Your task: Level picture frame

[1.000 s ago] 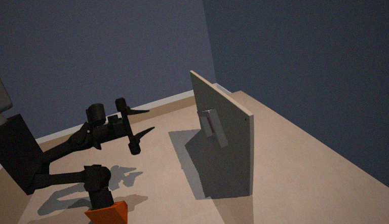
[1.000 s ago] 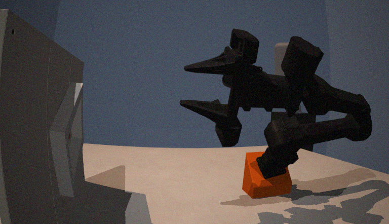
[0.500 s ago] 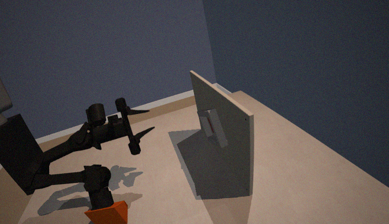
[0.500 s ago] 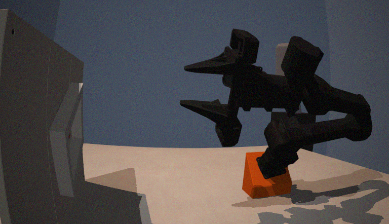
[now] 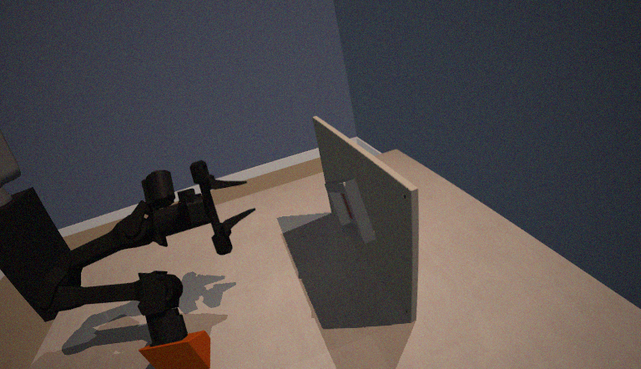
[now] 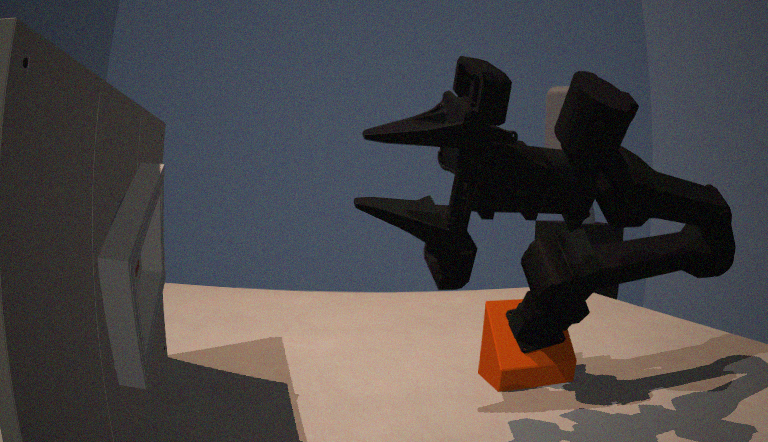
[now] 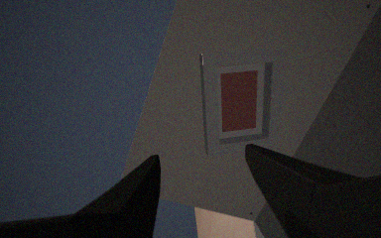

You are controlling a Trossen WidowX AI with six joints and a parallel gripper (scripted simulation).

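Observation:
The picture frame [image 5: 350,209] [image 6: 131,270] [image 7: 239,100] has a pale border around a red picture. It hangs on the upright grey wall panel [image 5: 368,280] [image 6: 50,188] [image 7: 308,45]. The screw and the strip behind it are hidden. In the wrist view the red picture's long edges run nearly parallel to the frame's outer left edge. I cannot tell from these views how level it hangs. My gripper [image 5: 249,196] [image 6: 361,166] [image 7: 202,156] is open and empty. It points at the frame from well short of the panel and touches nothing.
The panel stands on the beige table [image 5: 472,275] [image 6: 368,329]. An orange wedge block [image 5: 182,351] [image 6: 512,358] sits under a dark arm part near the table's front. Blue room walls [image 5: 189,63] surround the table.

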